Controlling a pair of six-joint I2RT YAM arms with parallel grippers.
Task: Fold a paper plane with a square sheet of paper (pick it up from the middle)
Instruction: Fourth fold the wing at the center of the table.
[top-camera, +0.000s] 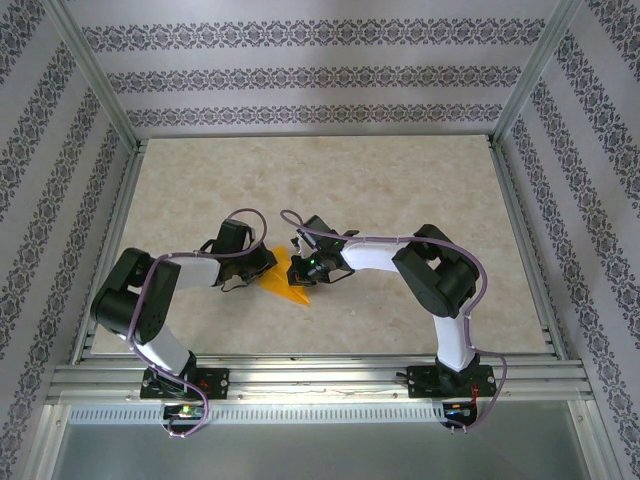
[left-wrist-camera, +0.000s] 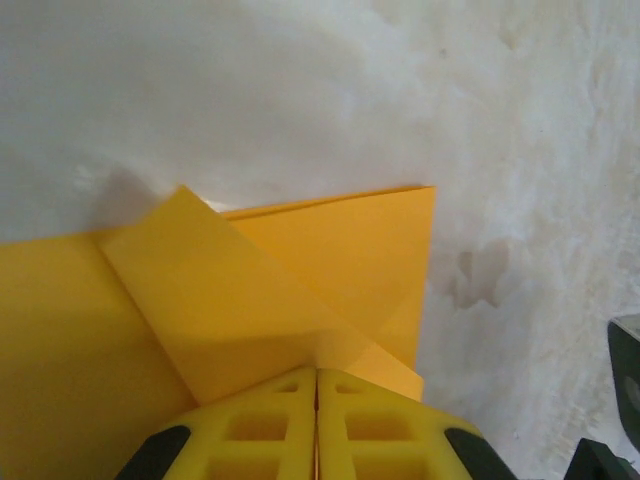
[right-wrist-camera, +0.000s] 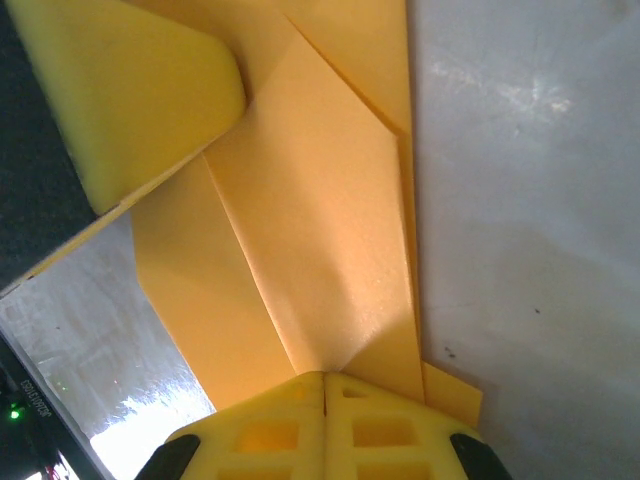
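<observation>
The orange sheet of paper (top-camera: 287, 283) lies partly folded on the table between my two arms, its point towards the near edge. In the left wrist view the paper (left-wrist-camera: 230, 300) shows overlapping diagonal flaps, and one flap runs up into my left gripper (left-wrist-camera: 317, 372), which is shut on it. My right gripper (right-wrist-camera: 325, 376) is shut on a raised crease of the paper (right-wrist-camera: 320, 230). One yellow finger (right-wrist-camera: 140, 90) of the left gripper presses on the paper from the left side. From above, the left gripper (top-camera: 267, 271) and right gripper (top-camera: 300, 270) meet over the paper.
The pale marbled table (top-camera: 400, 200) stretches behind and to both sides of the arms. Aluminium rails (top-camera: 320, 375) frame the near edge and the sides, with patterned walls beyond them.
</observation>
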